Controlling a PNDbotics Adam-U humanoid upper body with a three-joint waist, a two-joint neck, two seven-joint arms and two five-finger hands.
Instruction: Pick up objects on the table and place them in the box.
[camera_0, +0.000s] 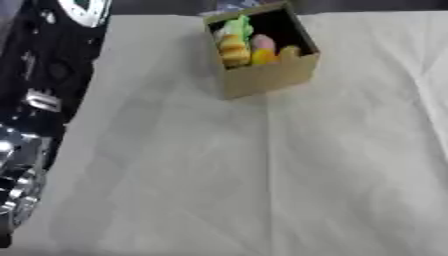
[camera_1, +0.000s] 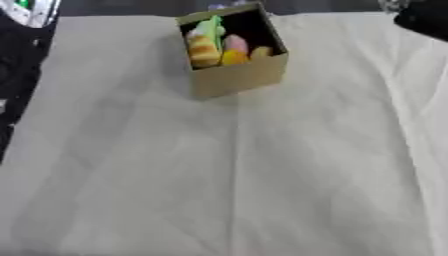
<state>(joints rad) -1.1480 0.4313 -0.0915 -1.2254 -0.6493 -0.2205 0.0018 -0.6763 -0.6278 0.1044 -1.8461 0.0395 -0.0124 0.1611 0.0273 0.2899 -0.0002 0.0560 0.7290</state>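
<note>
Looking down, I see the cardboard box (camera_0: 267, 77) on the cloth-covered bench (camera_0: 262, 190), holding yellow, green and pink items (camera_1: 214, 45). No writing reads. My left arm (camera_0: 39, 100) stands left of it; fingers' state I cannot tell.

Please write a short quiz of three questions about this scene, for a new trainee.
1. True or false: the cardboard box lies tipped on its side.
2. Which colour is not seen among the items inside the box? A) green B) pink C) blue
3. Fill in: the box stands on a pale ____ that covers the table.

Key: 1 false, it stands upright with its open top up. 2 C. 3 cloth.
</note>
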